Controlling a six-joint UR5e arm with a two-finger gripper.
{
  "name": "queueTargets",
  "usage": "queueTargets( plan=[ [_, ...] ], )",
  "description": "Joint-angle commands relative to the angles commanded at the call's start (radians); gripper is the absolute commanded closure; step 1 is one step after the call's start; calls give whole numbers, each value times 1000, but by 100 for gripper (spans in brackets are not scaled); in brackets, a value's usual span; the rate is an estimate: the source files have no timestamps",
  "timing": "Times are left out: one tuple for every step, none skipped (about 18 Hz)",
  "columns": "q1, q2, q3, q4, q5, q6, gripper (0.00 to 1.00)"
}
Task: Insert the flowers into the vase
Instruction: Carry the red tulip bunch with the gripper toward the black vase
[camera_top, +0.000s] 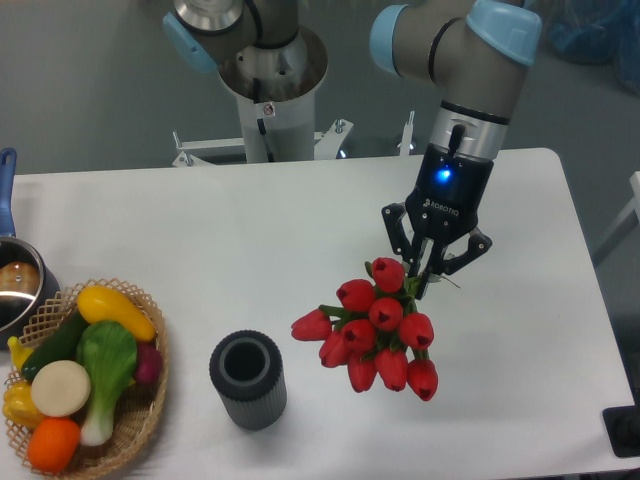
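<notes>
The flowers (378, 335) are a bunch of glossy red tulip buds with green stems, right of the table's centre. My gripper (424, 282) comes down from above at the bunch's upper right end, and its fingers are shut on the green stems there. The buds spread out down and to the left of the fingers. I cannot tell whether the bunch rests on the table or hangs above it. The vase (248, 381), dark grey and ribbed, stands upright to the left of the bunch near the front edge. Its round mouth is open and nothing is in it.
A wicker basket (150, 415) of colourful toy vegetables sits at the front left. Behind it, at the left edge, is a shiny metal pot (15, 290) with a blue handle. The arm's base (270, 90) stands beyond the table's far edge.
</notes>
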Motion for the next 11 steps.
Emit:
queueTargets(
  plan=[
    [-2, 0, 0, 0, -8, -6, 84],
    [-5, 0, -2, 2, -15, -18, 84],
    [-3, 0, 5, 2, -20, -32, 84],
    [-5, -2, 17, 2, -25, -46, 84],
    [-5, -2, 18, 2, -32, -54, 84],
    [-5, -2, 18, 2, -41, -55, 84],
    [-5, -2, 18, 3, -55, -54, 84],
    [-3, -3, 20, 3, -74, -54, 84],
    [-3, -3, 20, 3, -95, -54, 84],
    [-2, -3, 20, 3, -123, -55, 84],
    [-2, -3, 21, 3, -161, -55, 84]
  ],
)
